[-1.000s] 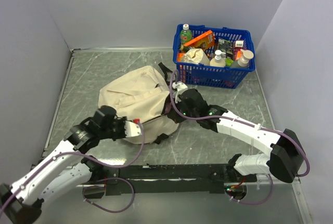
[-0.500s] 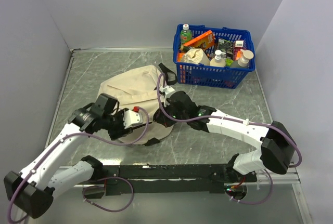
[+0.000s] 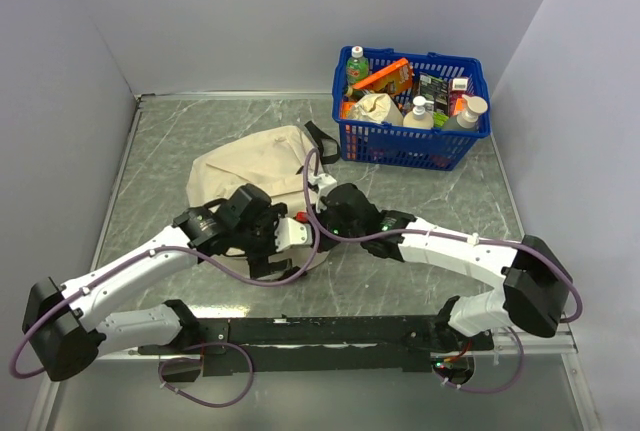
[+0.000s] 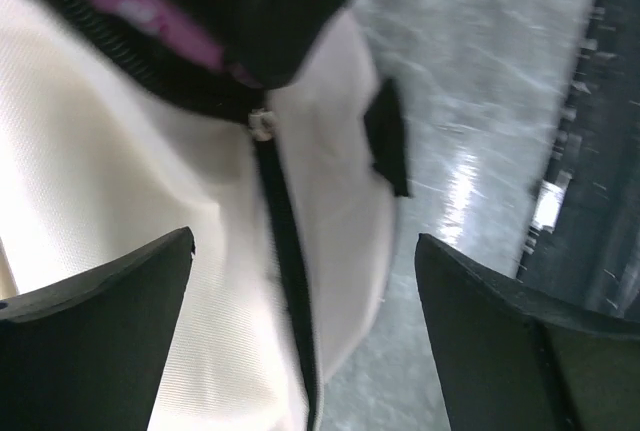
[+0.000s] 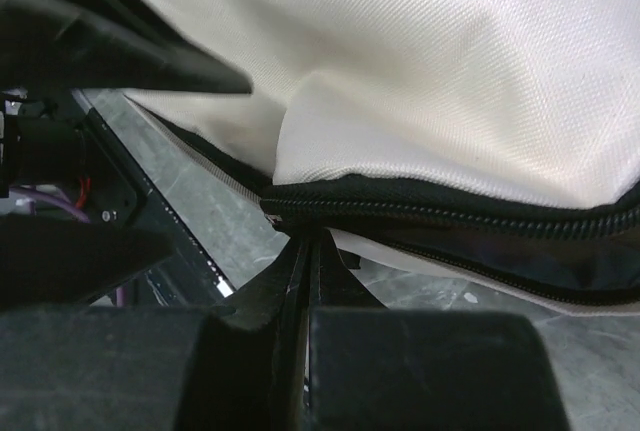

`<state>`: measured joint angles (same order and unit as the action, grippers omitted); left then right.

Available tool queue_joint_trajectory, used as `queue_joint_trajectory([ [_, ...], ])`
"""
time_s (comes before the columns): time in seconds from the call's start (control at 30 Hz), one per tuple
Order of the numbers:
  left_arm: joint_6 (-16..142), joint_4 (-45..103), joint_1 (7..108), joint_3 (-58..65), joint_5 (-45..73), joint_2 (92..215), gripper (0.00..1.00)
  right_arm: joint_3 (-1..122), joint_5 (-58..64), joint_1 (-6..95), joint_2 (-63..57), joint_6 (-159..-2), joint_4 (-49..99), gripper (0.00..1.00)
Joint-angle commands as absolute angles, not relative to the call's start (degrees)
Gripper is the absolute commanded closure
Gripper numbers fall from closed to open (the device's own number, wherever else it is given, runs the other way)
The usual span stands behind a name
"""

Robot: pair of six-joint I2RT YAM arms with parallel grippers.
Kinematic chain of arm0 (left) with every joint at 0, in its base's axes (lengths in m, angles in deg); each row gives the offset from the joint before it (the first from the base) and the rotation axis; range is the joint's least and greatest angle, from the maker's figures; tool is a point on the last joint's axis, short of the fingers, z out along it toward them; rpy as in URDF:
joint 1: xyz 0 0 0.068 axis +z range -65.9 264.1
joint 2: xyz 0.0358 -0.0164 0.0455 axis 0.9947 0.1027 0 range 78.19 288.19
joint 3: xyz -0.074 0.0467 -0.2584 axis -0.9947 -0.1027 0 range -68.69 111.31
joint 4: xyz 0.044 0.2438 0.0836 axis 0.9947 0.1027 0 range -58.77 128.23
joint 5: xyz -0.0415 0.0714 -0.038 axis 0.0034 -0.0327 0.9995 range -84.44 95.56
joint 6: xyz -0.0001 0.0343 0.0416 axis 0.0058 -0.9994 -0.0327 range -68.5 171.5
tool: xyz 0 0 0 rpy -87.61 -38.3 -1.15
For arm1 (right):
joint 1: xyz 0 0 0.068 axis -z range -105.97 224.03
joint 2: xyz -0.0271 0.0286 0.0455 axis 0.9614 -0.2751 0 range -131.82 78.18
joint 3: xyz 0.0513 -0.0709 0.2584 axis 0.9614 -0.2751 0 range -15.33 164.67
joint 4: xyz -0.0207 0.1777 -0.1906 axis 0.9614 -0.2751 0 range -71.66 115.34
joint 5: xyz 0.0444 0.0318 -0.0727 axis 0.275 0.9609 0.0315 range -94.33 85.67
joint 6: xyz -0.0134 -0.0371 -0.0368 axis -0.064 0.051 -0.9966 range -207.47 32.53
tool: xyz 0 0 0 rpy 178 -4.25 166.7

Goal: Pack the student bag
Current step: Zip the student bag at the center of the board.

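- Nearest the arm bases, at the bag's near edge, the left gripper point(image 4: 302, 241) is hovering with its fingers spread wide, holding nothing. The right gripper point(image 5: 305, 251) is pressing its fingers together at the black zipper trim point(image 5: 430, 213), which I am reading as a pinch on it.
- Just beyond them, the student bag point(image 3: 250, 166) is lying slumped on the table point(image 3: 160, 141), left of centre.
- I am judging the step in hand as opening the bag's mouth, with the right side anchoring one lip. The next move is calling for the left fingers to close on the zipper pull or the opposite lip. They should then draw away gently, since the soft bag may drag along instead of opening.
- My left wrist view is showing the zipper pull point(image 4: 262, 124) between the open fingers. It also shows something pink point(image 4: 140, 6) in the dark opening, too blurred to name. The overhead view is hiding both under the arms.
- Farthest off, only the overhead view is giving me the blue basket point(image 3: 410, 151), loaded with bottles and packets, near the bag's far strap.
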<state>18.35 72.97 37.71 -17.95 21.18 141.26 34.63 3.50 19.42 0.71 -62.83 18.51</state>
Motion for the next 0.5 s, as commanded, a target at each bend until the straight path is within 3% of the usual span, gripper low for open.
queue_joint_trajectory([
  [0.0,22.1,62.6,37.5,-21.4,14.0,139.6,0.07,33.6,3.8,18.9,4.4,-61.5,21.4,1.0],
  [0.1,22.8,60.8,37.5,-22.5,14.8,138.8,0.21,32.7,4.4,18.9,5.1,-60.7,21.9,1.0],
  [0.13,23.7,60.6,37.6,-22.6,15.2,139.0,0.38,32.1,4.5,18.8,5.1,-60.5,22.3,1.0],
  [0.2,24.4,59.5,37.6,-22.1,15.2,139.8,0.45,31.3,5.5,18.9,5.5,-59.8,22.9,1.0],
  [0.3,24.7,58.1,37.5,-22.1,15.7,140.2,0.68,30.4,6.4,18.9,5.7,-59.3,23.2,1.0],
  [0.33,25.0,58.0,37.5,-22.0,15.8,140.2,0.82,30.2,6.3,18.9,5.7,-59.1,23.3,1.0],
  [0.43,23.6,60.0,37.5,-22.1,17.9,140.1,0.99,29.9,5.0,19.8,6.7,-59.3,21.7,1.0],
  [0.47,23.1,60.7,37.6,-22.4,18.2,139.8,0.99,29.8,4.7,20.4,7.6,-59.3,20.8,1.0],
])
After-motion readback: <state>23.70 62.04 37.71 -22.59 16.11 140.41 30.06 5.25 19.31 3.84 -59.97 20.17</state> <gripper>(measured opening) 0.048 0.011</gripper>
